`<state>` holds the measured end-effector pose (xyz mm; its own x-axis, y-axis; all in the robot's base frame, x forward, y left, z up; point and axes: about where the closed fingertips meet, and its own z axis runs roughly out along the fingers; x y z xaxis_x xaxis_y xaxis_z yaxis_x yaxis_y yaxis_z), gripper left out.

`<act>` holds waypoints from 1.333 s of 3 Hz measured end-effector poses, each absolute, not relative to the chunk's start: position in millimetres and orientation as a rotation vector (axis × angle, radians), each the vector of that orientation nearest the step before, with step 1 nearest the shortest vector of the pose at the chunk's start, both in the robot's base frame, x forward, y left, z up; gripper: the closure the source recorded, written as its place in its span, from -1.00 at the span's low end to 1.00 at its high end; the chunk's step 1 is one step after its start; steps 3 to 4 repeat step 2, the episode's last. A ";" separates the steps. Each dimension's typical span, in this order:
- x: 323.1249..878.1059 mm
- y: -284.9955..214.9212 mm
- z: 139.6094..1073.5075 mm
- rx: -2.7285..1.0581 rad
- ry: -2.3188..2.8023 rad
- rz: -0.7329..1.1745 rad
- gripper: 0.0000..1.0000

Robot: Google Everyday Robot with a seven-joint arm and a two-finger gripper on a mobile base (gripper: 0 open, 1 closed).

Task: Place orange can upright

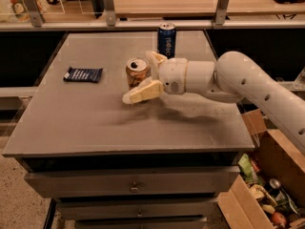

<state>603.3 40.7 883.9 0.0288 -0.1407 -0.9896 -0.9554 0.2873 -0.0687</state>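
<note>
The orange can [137, 70] has an orange-gold wrap and a silver top with a pull-tab. It sits between the two cream fingers of my gripper [138, 78] over the middle of the grey table [86, 123]. The can is close to upright, its top tipped slightly toward the camera. One finger [155, 58] is behind the can, the other finger [142, 92] is in front and below it. The gripper is open around the can. The can's bottom is hidden by the front finger, so I cannot tell whether it touches the table.
A dark blue can [167, 39] stands upright just behind the gripper. A flat dark blue snack packet [83, 74] lies at the table's left. A cardboard box of mixed items [259, 194] sits on the floor at the right. A shelf rail [143, 25] runs behind the table.
</note>
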 end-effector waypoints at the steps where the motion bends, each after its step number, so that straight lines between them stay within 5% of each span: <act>1: 601.2 40.7 887.8 -1.174 1.434 0.840 -1.00; 4: 601.1 40.7 887.9 -1.177 1.436 0.838 -1.00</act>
